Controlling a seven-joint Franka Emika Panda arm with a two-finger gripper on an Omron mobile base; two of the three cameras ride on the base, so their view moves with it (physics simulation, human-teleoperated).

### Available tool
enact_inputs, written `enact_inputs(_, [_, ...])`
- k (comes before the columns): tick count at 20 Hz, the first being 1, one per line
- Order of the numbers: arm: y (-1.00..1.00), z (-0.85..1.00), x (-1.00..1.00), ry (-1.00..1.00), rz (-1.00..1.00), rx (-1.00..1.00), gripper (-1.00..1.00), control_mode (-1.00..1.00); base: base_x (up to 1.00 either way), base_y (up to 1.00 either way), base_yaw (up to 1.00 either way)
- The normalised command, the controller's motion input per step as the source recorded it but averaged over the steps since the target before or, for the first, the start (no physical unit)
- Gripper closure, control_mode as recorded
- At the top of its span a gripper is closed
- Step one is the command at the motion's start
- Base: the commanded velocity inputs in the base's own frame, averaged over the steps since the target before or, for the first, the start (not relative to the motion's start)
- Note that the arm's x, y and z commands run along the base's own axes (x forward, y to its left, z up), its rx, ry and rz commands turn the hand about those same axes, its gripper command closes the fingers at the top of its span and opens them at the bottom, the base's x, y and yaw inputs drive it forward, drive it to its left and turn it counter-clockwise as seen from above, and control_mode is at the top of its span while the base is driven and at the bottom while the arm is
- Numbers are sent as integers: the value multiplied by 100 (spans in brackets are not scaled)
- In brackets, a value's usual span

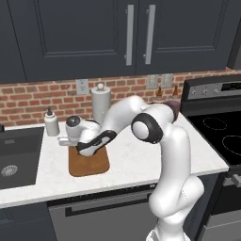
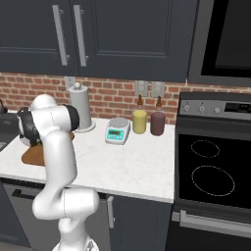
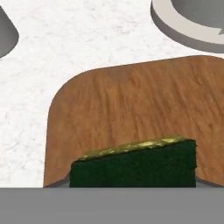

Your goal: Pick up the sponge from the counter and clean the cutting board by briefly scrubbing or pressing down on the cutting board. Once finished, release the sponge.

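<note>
No text, label or number can be read anywhere.

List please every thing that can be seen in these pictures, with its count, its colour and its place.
sponge: one, dark green with a yellow layer, low over the cutting board
cutting board: one, brown wood, on the counter right of the sink
counter: one, white marble look, between sink and stove
sink: one, dark, left end
soap bottle: one, white, by the sink
paper towel roll: one, white, at the brick wall
kitchen scale: one, grey and teal, on the counter
canisters: two, yellow and dark red, beside the stove
stove: one, black, right side
cabinets: dark, above
arm: one, white, bent over the board
</note>
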Motion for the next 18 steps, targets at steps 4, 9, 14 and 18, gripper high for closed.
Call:
enact_inputs(4, [0,-55,-100,1,0,4,100,-100,0,0,0])
enact_inputs(9, [0,-63,-99,2,0,4,100,-100,0,0,0])
enact_inputs(14, [0,-73,-95,4,0,2,100,-100,0,0,0])
enact_inputs(18, [0,-73,-92,5,0,0,100,-100,0,0,0])
